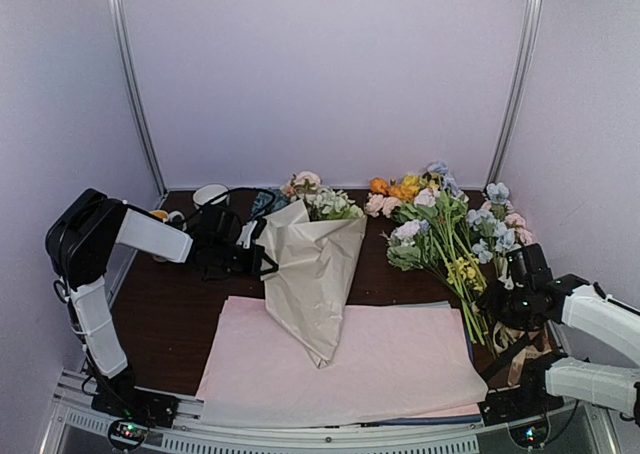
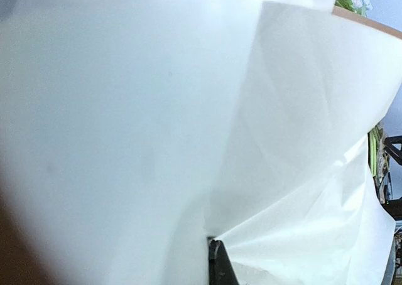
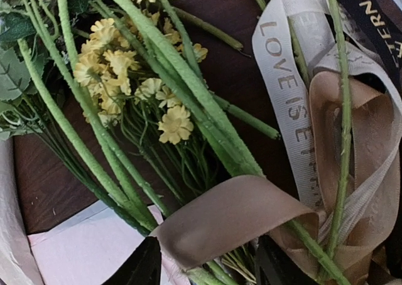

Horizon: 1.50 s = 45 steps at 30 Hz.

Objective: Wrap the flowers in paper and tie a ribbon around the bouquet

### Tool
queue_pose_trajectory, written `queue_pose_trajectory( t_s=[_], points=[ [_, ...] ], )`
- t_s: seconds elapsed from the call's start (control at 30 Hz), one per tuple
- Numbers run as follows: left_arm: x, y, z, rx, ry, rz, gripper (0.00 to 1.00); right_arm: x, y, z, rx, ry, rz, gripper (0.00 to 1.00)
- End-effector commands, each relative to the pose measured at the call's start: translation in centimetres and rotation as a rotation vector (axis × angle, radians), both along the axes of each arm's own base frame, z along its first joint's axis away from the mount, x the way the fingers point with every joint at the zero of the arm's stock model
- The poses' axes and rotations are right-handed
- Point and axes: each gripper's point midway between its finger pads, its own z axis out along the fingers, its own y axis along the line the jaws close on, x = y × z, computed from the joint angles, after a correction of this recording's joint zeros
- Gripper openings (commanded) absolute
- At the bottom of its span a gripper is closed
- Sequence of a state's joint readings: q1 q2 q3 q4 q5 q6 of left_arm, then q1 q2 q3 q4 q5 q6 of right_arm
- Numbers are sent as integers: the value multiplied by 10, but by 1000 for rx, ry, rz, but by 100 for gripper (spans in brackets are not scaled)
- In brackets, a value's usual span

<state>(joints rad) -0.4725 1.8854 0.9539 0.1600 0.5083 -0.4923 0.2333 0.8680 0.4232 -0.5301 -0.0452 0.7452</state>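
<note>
Wrap looked basically done. The paper (image 2: 157, 109) was already coned around the flowers (image 1: 330, 204), so the bouquet (image 1: 310, 294) existed as a unit. No tie on it yet, so the whole ribbon step was left.

Bouquet sat left of centre on the worktop (image 1: 170, 314). Its long axis ran near-far with a slight lean. The wide end with the heads pointed far; the tip pointed near and rested on the pink sheets (image 1: 380, 374).

Left end effector (image 1: 258, 257) was closed at the cone's left edge, apparently pinching the paper. Its wrist view was nearly all paper, pressed up against one finger (image 2: 217, 266).

The ribbon (image 3: 232, 216) lay at the near right, well apart from the bouquet. It was tangled among the green stems of the loose bunch (image 1: 440, 234), beside a printed ribbon (image 3: 282, 78) and a dark strap (image 3: 370, 15).

Right end effector (image 3: 207, 269) sat directly over it. Its fingers were apart, with a tan loop across the gap and no clamp on it.

Judgement: the ribbon needed to be freed from the stems before it could go around the cone's narrow part.
</note>
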Motion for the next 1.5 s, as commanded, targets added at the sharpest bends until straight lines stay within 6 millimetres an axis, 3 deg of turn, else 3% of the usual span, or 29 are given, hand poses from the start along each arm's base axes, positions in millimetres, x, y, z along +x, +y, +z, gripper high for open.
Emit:
queue_pose_trajectory(
  t_s=[0.0, 0.2, 0.3, 0.43, 0.53, 0.63, 0.7, 0.77, 0.87, 0.97, 1.03, 1.13, 1.2, 1.3, 1.37, 1.47],
  points=[
    [2, -5, 5, -9, -27, -29, 0, 21, 5, 5, 136, -93, -89, 51],
    [3, -5, 6, -7, -26, -30, 0, 39, 4, 2, 174, -143, -107, 47],
    [3, -5, 6, -4, -26, -30, 0, 44, 7, 0, 175, -133, -90, 39],
    [3, -5, 5, 1, -23, -32, 0, 47, 8, 0, 175, -128, -75, 7],
    [3, -5, 6, 2, -23, -33, 0, 55, 0, 25, 115, -189, -64, 0],
    [3, -4, 4, 11, -23, -34, 0, 63, -16, 79, -23, -275, -41, 0],
    [3, -4, 3, 13, -20, -37, 0, 70, -26, 130, -124, -360, -16, 0],
    [4, -4, 2, 13, -20, -35, 0, 76, -34, 192, -224, -470, 5, 0],
    [3, -4, 1, 17, -17, -37, 0, 78, -36, 308, -330, -697, 59, 0],
    [2, -3, 0, 22, -15, -37, 0, 63, -3, 437, -284, -1013, 225, 0],
    [2, -3, -1, 27, -15, -38, 0, 36, 27, 512, -189, -1224, 369, 0],
    [2, -1, -2, 38, -18, -35, 0, -12, 59, 587, -57, -1471, 549, 0],
    [3, 0, -3, 44, -18, -34, 0, -50, 71, 618, 3, -1620, 642, 0],
    [3, 0, -5, 48, -18, -35, 0, -80, 74, 637, 66, -1750, 668, 0],
    [3, 0, -6, 50, -14, -35, 0, -69, 80, 626, 108, -1729, 673, 0],
    [4, -1, -7, 48, -10, -35, 0, -20, 105, 579, 183, -1550, 692, 0]
  ],
)
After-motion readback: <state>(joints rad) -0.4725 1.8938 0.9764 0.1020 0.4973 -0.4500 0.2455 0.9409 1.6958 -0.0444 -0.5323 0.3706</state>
